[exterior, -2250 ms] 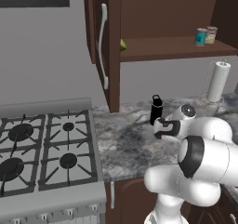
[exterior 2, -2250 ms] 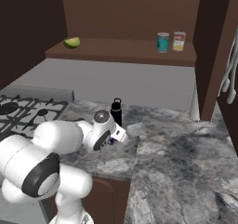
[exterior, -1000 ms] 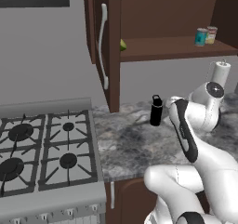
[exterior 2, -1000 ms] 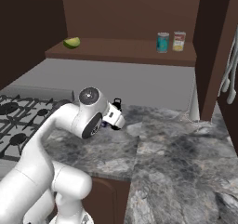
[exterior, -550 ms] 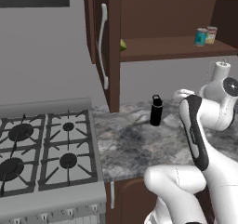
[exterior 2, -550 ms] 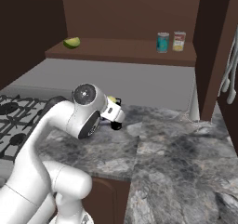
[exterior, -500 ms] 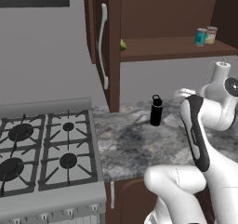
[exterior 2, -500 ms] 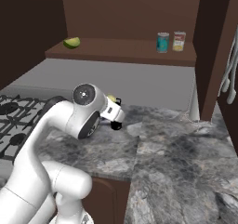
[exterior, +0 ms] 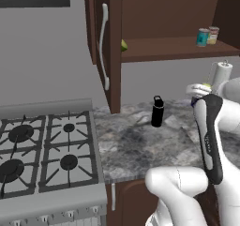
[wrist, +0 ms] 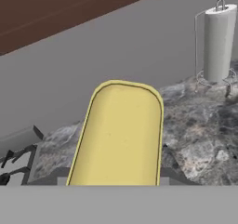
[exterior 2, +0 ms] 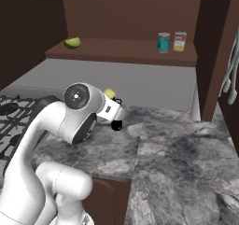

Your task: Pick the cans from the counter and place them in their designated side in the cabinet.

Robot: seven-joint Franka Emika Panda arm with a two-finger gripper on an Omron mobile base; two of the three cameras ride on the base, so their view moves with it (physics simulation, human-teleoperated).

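From the left base view we look forward and down from behind the arm, with the stove (exterior: 44,150) near on our left and the counter (exterior: 136,143) ahead. The right base view faces the same counter (exterior 2: 186,149) from the other side, closer to the cabinet (exterior 2: 126,49) shelf. Both share that shelf, the counter and the arm. The hand view sits very close above a long yellow object, looking across the counter toward the wall and a paper towel roll (wrist: 217,44).
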